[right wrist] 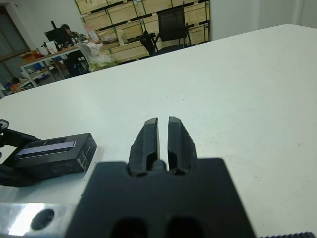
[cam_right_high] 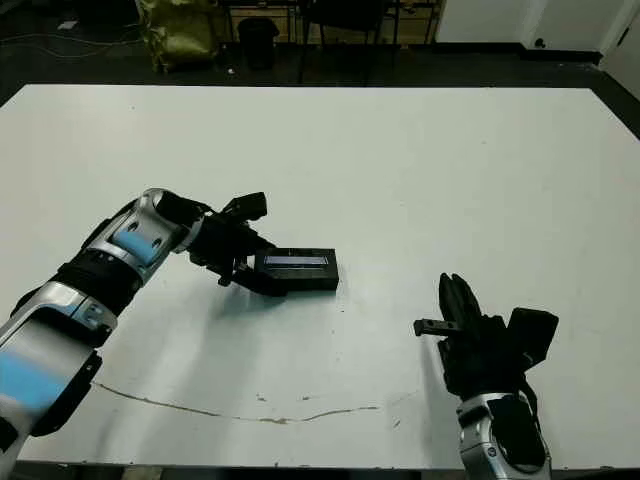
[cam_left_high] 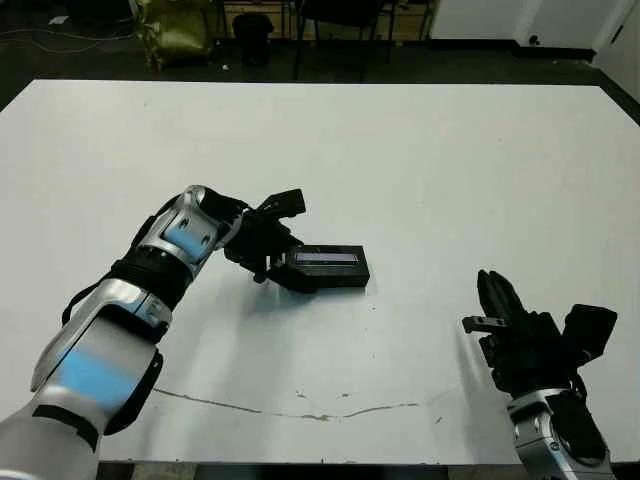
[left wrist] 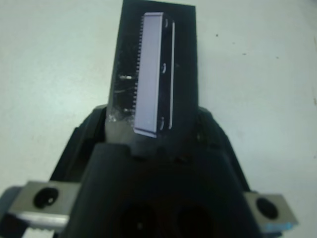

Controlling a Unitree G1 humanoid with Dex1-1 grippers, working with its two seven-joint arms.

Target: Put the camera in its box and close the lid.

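Clasping the lidded box (cam_left_high: 330,267) at one end, left gripper (cam_left_high: 279,247), right gripper (cam_left_high: 497,298) pinched together, empty, well apart.

You have one box (cam_left_high: 330,268) on the one white table (cam_left_high: 420,160), with one lid (left wrist: 156,69) seated on top of it, right at your left gripper (cam_left_high: 278,245). One printed picture of a device runs along that lid. You have two grippers in sight, the right gripper (cam_left_high: 497,300) well apart from the box.
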